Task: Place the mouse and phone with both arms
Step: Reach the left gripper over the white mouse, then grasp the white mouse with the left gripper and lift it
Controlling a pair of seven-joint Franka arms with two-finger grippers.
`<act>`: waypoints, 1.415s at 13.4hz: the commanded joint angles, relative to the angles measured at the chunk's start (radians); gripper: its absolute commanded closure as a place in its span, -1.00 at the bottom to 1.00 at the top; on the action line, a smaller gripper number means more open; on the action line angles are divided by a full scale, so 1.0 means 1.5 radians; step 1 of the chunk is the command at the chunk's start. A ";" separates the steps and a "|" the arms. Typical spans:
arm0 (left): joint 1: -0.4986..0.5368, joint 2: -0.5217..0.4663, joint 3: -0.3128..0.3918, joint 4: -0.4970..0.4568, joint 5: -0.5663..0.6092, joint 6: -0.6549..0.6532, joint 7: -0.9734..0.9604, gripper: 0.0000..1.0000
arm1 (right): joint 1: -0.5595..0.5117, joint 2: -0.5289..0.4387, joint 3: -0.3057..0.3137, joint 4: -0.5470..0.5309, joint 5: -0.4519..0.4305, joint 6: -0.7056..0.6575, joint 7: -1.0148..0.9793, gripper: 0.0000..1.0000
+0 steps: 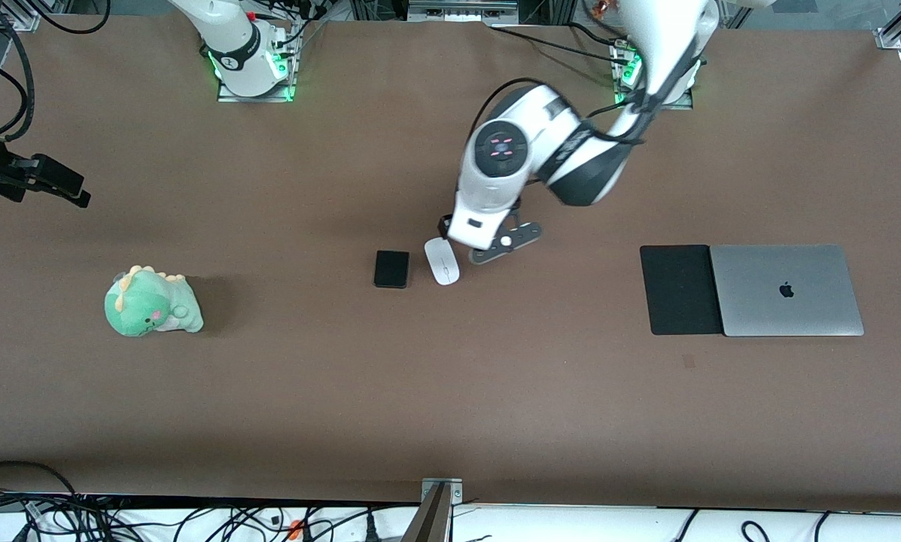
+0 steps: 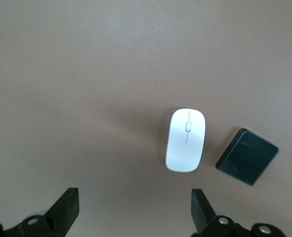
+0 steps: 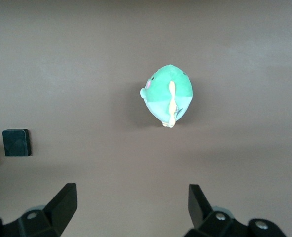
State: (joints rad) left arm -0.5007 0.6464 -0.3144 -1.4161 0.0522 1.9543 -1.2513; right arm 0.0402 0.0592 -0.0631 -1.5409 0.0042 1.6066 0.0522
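The white mouse (image 1: 442, 261) lies on the brown table beside the black phone (image 1: 391, 269), the phone toward the right arm's end. My left gripper (image 1: 450, 229) hangs well above the table beside the mouse, mostly hidden under its own wrist. In the left wrist view the left gripper (image 2: 134, 197) is open and empty, with the mouse (image 2: 185, 139) and the phone (image 2: 247, 156) ahead of its fingertips. My right gripper (image 1: 74, 194) hangs high over the right arm's end of the table. In the right wrist view it (image 3: 131, 195) is open and empty; the phone (image 3: 16, 142) shows at the edge.
A green plush dinosaur (image 1: 151, 302) sits toward the right arm's end of the table, under the right wrist camera (image 3: 166, 95). A closed grey laptop (image 1: 785, 290) and a flat black mouse pad (image 1: 680, 289) lie side by side toward the left arm's end.
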 commanded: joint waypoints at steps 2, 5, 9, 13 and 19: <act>-0.048 0.119 0.017 0.102 0.038 0.039 -0.049 -1.00 | -0.010 0.003 0.009 0.012 0.002 -0.012 -0.017 -1.00; -0.061 0.162 0.019 0.103 0.038 0.105 -0.069 -1.00 | -0.010 0.002 0.010 0.012 0.002 -0.012 -0.015 -1.00; -0.101 0.189 0.062 0.105 0.036 0.130 -0.095 -1.00 | -0.010 0.004 0.010 0.011 0.002 -0.012 -0.015 -1.00; -0.112 0.207 0.064 0.116 0.037 0.143 -0.120 -1.00 | -0.010 0.007 0.011 0.011 0.002 -0.012 -0.015 -1.00; -0.108 0.213 0.066 0.115 0.038 0.147 -0.110 0.00 | -0.010 0.008 0.011 0.011 0.002 -0.012 -0.016 -1.00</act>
State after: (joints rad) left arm -0.6556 0.9530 -0.2216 -1.2813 0.0818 2.1803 -1.4075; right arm 0.0402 0.0639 -0.0606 -1.5410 0.0042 1.6048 0.0411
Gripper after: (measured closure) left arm 0.159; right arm 0.000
